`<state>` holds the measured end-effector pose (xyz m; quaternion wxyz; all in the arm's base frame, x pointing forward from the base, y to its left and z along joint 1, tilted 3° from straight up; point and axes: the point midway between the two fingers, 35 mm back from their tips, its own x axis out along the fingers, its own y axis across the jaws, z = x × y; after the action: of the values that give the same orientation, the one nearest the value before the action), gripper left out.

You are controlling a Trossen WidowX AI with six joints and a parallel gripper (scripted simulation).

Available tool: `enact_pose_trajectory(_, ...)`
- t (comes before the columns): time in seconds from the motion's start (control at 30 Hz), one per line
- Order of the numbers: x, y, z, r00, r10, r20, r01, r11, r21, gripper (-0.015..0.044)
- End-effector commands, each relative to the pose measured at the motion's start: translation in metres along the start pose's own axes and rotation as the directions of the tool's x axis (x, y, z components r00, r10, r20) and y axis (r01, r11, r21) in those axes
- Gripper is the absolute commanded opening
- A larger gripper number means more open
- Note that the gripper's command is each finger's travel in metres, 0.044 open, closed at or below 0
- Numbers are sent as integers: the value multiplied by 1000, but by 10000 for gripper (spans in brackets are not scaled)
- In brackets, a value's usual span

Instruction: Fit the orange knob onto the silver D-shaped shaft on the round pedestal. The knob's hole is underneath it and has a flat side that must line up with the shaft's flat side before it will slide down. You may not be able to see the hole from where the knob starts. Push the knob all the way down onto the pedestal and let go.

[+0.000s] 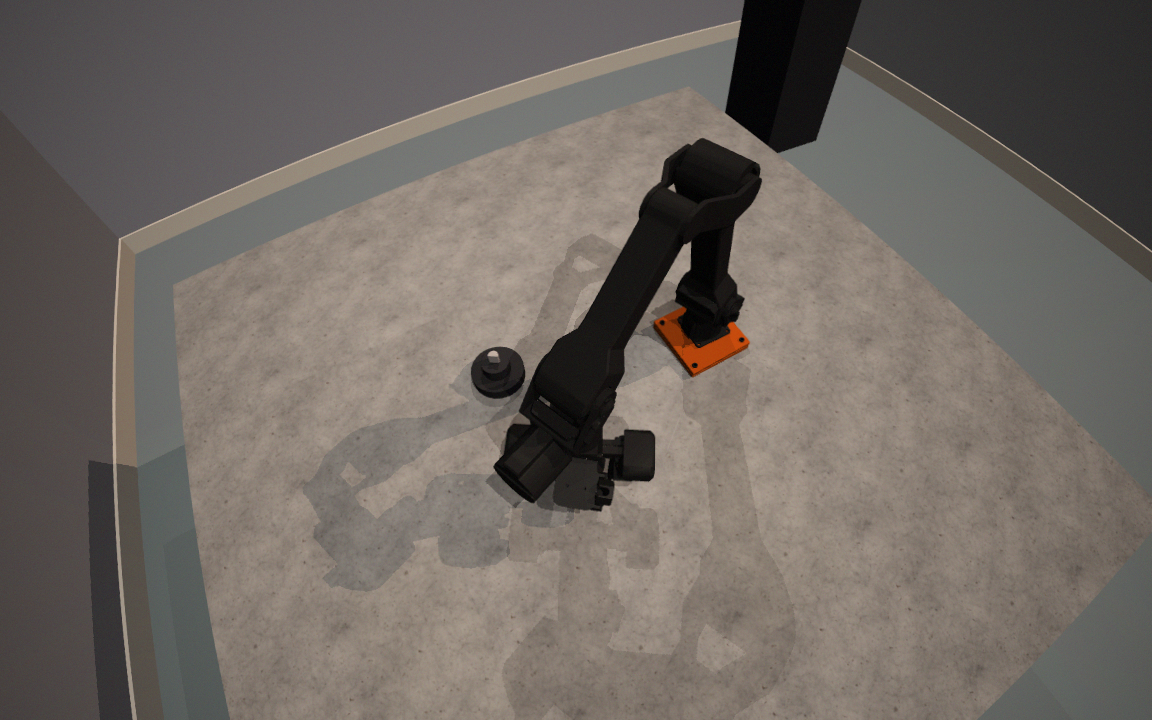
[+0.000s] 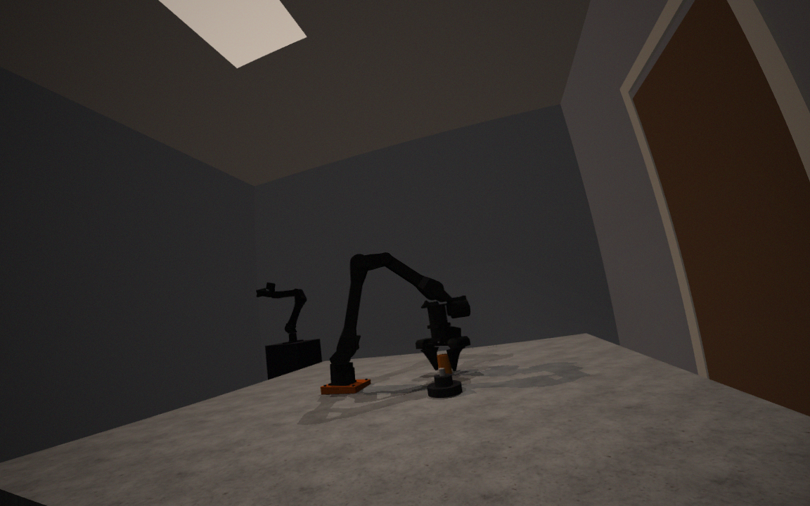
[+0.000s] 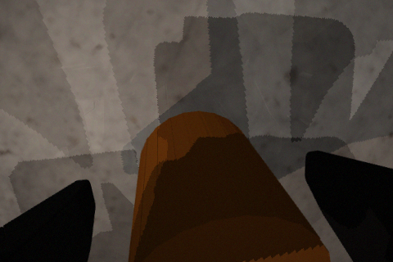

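Jaws spread either side of the upright orange knob (image 3: 219,213), low centre of frame, not yet pinching.

Table top (image 1: 875,465): grey, mottled, stone-like surface, bordered in the top view by a pale glassy band and a cream raised rim (image 1: 124,376).

Directly on it:
- Orange base plate (image 1: 731,350), square, dark bolt heads seen at its corners; the black arm is carried on it. Seen also in the exterior view (image 2: 361,385).
- Round black pedestal (image 1: 483,379), near the base plate, apart from it; a short silver shaft (image 1: 495,359) is seen rising from its centre.
- Orange knob (image 3: 219,224), upright on the surface, seen in the wrist view; hidden under the arm in the top view.

Overlapping grey shadows of the arm are cast across the surface.
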<state>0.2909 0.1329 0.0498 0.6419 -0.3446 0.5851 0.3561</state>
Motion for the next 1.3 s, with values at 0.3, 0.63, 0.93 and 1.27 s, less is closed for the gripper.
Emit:
enact_pose_trajectory(0.3,2,1,0,1000,5,-2,-5,1000,-1,118)
enact_pose_trajectory(0.63,-37,-4,6,1000,5,-1,-5,1000,-1,0)
enact_pose_trajectory(0.93,-86,-5,7,1000,4,-1,-4,1000,-1,0)
enact_pose_trajectory(1.27,-137,-1,1,1000,5,-2,-5,1000,-1,0)
